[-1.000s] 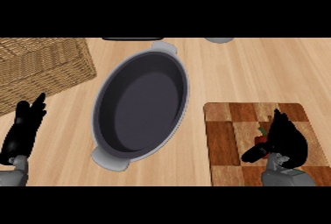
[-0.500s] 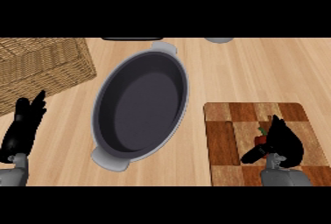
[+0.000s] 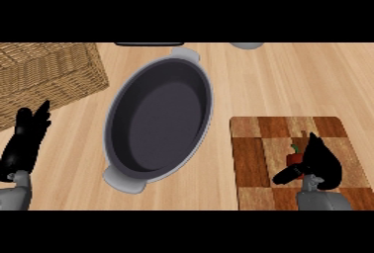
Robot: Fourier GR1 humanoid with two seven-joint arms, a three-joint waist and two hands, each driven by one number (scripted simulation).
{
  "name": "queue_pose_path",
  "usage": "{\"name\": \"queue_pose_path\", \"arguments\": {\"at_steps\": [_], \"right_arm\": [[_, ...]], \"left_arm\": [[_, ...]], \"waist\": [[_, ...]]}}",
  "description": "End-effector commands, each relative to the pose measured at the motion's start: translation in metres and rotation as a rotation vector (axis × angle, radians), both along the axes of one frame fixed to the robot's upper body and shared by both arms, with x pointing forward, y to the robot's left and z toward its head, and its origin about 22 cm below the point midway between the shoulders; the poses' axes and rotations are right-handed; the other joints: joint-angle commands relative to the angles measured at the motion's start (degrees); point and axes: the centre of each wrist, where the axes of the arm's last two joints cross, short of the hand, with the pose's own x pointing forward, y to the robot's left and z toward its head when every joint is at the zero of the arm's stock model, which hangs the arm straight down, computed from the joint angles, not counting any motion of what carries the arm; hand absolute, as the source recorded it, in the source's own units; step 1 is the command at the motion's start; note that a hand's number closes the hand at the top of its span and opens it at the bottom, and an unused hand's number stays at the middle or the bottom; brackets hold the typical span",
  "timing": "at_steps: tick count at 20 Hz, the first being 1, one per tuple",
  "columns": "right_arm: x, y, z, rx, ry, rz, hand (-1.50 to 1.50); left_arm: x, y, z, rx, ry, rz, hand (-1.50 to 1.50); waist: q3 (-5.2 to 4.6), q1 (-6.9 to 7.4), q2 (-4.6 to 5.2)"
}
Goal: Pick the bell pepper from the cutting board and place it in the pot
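surface: a light wooden plank surface (image 3: 277, 79) is seen from steeply above, carrying everything in view.
pot: a dark grey oval metal pot (image 3: 157, 121) with pale grey handles lies left of centre, long axis tilted, one handle at the far end and one at the near end; nothing is seen inside it.
cutting board: a checkered brown wooden cutting board (image 3: 256, 148) lies near right, apart from the pot.
bell pepper: a small red bell pepper with a green stem (image 3: 294, 157) is seen on the cutting board, mostly hidden by the right robot hand; only a red patch and the green stem are visible at the hand's left edge.
right robot hand: the black right robot hand (image 3: 320, 163) is placed over the bell pepper, fingers pointing far, not yet curled around it and thumb stretched to the near left; the pepper is not seen lifted off the board.
left robot hand: the black left robot hand (image 3: 25, 141) is shown at the near left edge, fingers straight and pointing far, holding nothing.
basket: a woven tan wicker basket (image 3: 47, 74) is seen far left, just beside the pot.
far edge: a pale grey round object (image 3: 247, 45) and a dark flat object (image 3: 150, 44) are cut off by the far edge; what they are cannot be told.
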Motion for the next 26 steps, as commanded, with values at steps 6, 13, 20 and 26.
{"name": "queue_pose_path", "arguments": {"at_steps": [6, 13, 20, 26], "right_arm": [[0.001, -0.006, 0.007, -0.096, -0.048, 0.073, 1.5], [0.018, -0.007, 0.006, -0.212, -0.095, 0.127, 1.5], [-0.017, 0.009, 0.03, -0.269, -0.161, 0.293, 1.5], [-0.064, 0.016, 0.05, -0.247, -0.228, 0.655, 1.5]], "left_arm": [[-0.007, -0.003, 0.005, -0.003, 0.011, -0.005, 0.0], [0.009, -0.012, -0.008, -0.002, 0.002, -0.001, 0.0], [-0.009, -0.005, -0.023, -0.004, 0.015, 0.009, 0.0], [-0.004, -0.016, -0.018, -0.014, 0.02, 0.011, 0.0]], "waist": [[0.24, 0.06, 0.16], [0.25, 0.04, 0.25], [0.22, -0.31, 0.09], [0.24, -0.97, -0.09]]}}
